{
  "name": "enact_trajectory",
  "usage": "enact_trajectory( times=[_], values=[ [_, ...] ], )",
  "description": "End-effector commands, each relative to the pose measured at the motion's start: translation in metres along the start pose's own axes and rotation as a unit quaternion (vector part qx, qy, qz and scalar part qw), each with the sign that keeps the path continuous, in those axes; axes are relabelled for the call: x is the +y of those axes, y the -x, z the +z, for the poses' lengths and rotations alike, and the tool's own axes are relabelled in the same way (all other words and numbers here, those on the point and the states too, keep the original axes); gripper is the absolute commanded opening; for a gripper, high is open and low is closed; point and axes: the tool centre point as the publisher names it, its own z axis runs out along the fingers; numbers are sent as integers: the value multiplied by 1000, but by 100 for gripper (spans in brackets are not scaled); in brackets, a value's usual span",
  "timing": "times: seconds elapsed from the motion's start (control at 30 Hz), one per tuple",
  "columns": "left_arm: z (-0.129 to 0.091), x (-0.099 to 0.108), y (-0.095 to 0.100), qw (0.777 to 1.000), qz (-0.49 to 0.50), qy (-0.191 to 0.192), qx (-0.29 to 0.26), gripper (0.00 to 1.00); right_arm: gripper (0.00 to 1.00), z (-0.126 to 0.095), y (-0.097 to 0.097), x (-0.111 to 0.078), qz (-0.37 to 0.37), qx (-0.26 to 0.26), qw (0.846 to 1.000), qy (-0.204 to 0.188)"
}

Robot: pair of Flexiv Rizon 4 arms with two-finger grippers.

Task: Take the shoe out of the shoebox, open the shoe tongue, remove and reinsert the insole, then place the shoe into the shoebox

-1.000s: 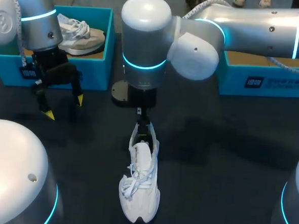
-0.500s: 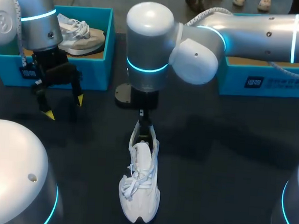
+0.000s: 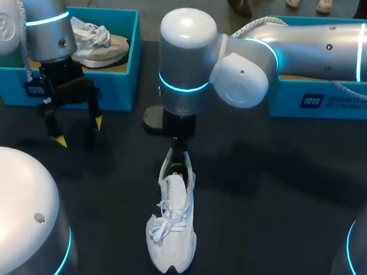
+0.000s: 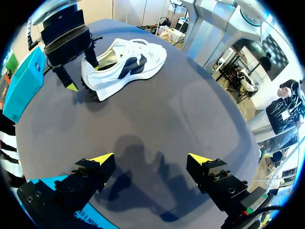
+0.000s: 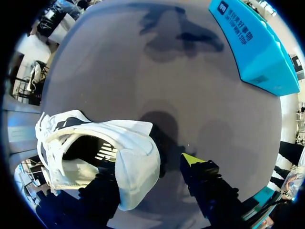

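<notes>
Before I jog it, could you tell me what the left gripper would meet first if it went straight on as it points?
Probably the bare table: the left gripper points down at it, well short of the white shoe.

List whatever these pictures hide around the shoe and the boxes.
- Inner fingertip of the right claw: right wrist view, hidden behind the heel of the white shoe.
- Inside of the right shoebox: head view, covered by the right arm.
- Second shoe in the left shoebox: head view, one end behind the left arm.
</notes>
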Motion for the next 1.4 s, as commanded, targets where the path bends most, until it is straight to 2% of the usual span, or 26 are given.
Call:
enact_trajectory(
  times=[0.03,0.13,0.2,0.23,0.27,0.5,0.67,1.0,1.17,1.27,1.4],
  values=[
    [0,0,-1,1000,0,2,0,100,53,2,-1,-4,2,-1,1000,3],
    [0,0,-1,1000,0,2,0,100,48,3,-1,-4,3,0,1000,4],
    [0,0,-1,1000,0,2,0,100,37,4,-2,-3,3,0,1000,4],
    [0,0,-1,1000,0,2,0,100,24,4,-2,-3,3,0,1000,4],
    [0,0,-1,1000,0,2,0,100,0,4,-3,-2,3,0,1000,4],
    [0,0,-1,1000,0,2,0,100,0,-6,-11,0,2,-8,1000,1],
    [0,0,-1,1000,0,2,0,100,0,-24,-13,-5,10,-25,1000,-9],
    [0,0,-1,1000,0,2,0,100,0,-78,16,-30,28,-67,997,-25],
    [0,0,-1,1000,0,2,0,100,0,-113,31,-43,44,-96,994,-39],
    [0,0,-1,1000,0,2,0,100,0,-132,35,-50,49,-113,992,-32],
    [0,0,-1,1000,0,2,0,100,0,-132,35,-50,49,-113,992,-32]
  ],
)
